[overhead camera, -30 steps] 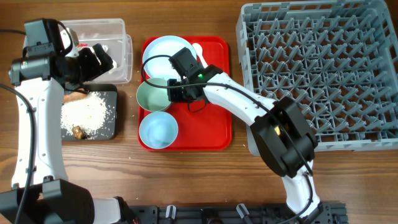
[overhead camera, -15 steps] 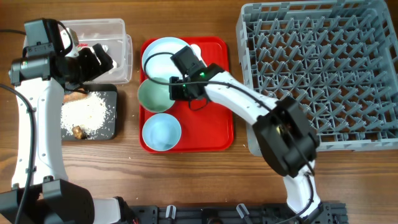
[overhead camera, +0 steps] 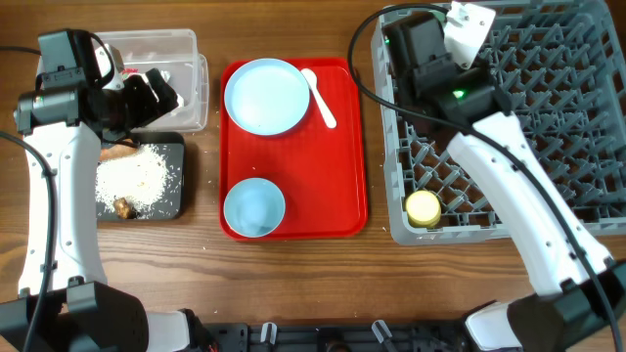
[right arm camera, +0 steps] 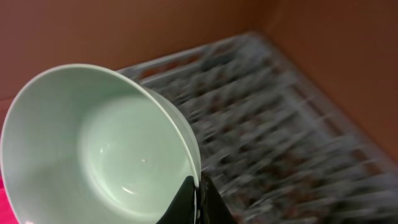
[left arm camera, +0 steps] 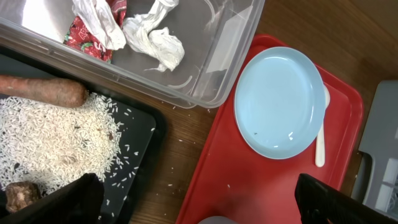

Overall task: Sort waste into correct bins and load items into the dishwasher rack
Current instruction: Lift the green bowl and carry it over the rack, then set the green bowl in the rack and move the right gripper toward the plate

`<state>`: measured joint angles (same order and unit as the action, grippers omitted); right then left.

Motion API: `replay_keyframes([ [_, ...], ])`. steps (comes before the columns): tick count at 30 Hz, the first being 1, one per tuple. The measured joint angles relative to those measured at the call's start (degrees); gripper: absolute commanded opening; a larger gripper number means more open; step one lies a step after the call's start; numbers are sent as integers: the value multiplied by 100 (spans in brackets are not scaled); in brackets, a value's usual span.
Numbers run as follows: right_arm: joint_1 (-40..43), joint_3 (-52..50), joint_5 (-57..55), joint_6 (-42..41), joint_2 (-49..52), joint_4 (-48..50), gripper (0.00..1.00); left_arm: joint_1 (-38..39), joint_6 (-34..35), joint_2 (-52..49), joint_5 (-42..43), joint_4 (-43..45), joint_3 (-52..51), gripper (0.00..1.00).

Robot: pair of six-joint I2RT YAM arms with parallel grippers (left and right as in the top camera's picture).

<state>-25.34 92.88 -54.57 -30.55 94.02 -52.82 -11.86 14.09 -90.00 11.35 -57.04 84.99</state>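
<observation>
My right gripper is shut on the rim of the pale green bowl and holds it tilted above the grey dishwasher rack. In the overhead view this gripper is over the rack's far left corner, with the bowl beside it. The yellow cup stands in the rack's near left corner. The blue plate, white spoon and blue bowl lie on the red tray. My left gripper is open and empty above the tub's edge.
The clear tub holds the red wrapper and crumpled paper. The black tray holds rice, the carrot stick and the brown lump. Loose rice grains lie on the wood between the trays.
My right gripper lifted the green bowl off the red tray and carried it right, over the rack. The left arm has not moved.
</observation>
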Motion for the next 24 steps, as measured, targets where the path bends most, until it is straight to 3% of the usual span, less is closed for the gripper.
replay_keyframes([
  [3, 0, -26, -1338, 1108, 409, 798, 4, 0, 0, -2, 0, -2, 0, 100],
  [6, -4, -63, -2186, 2887, 927, 2461, 4, 0, 0, -2, -22, 0, 4, 100],
  [10, -4, -50, -2575, 5281, 1613, 4621, 4, 0, 0, -9, -37, -4, 4, 100],
  [13, -4, -48, -2691, 6738, 2190, 5023, 4, 0, 0, -11, -44, 2, 4, 100],
  [17, -4, -48, -2734, 7464, 2693, 5016, 4, 0, 0, -11, -44, -2, 4, 100],
  [24, -50, -66, -2776, 7761, 2804, 4824, 4, 0, 0, -11, -44, -2, 4, 100],
])
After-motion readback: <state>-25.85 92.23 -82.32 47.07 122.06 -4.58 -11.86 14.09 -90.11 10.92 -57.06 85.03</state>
